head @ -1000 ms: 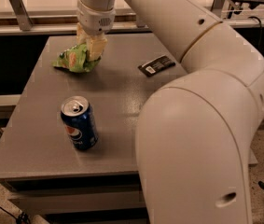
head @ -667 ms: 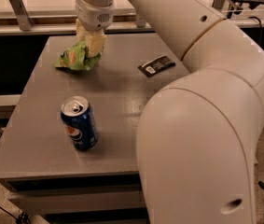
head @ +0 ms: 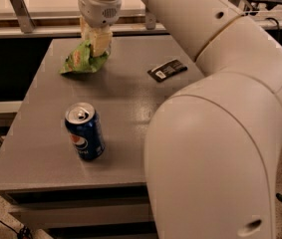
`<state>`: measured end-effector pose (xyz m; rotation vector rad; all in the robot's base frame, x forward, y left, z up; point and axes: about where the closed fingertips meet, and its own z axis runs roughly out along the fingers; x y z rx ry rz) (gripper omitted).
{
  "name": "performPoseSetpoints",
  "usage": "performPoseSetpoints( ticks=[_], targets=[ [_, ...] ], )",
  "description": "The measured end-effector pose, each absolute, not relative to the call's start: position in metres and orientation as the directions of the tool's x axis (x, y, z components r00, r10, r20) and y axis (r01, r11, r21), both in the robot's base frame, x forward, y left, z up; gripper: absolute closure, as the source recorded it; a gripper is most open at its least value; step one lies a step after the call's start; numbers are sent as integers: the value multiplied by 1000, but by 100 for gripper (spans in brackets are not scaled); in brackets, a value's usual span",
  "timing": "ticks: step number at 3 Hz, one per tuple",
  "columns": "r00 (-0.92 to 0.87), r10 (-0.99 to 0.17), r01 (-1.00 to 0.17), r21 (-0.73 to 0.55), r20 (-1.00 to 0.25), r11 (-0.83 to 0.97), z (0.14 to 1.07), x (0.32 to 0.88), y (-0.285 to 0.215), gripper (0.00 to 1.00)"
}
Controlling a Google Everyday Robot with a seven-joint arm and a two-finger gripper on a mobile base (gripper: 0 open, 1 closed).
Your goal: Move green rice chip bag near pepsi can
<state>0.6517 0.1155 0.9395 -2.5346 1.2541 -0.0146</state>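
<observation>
A: Where is the end effector?

B: At the far left part of the table, pointing down from the wrist of the arm. It is clamped on the bag: the bag's upper right end goes in between the two pale fingers.

A: And how does the bag lie?

B: Tilted. Its right end is raised into the grip, and its left corner slopes down toward the table top near the far left edge (whether that corner touches the surface, I cannot tell). The green side faces the camera.

A: The can?

B: Upright on the near left part of the table, silver top and pull tab showing, the round logo turned to the front. It stands well apart from the bag, with bare grey surface between them.

A: Anything else on there?

B: A small flat black packet, lying to the right of the bag and apart from it, toward the far right side. The arm's big white shell fills the right foreground and hides the table's near right corner.
</observation>
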Motion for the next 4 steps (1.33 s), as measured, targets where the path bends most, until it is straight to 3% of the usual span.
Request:
performPoseSetpoints(
  ticks=[4],
  targets=[
    [599,-800,-754,-357,-30,-551,995,659,102,100]
  ],
)
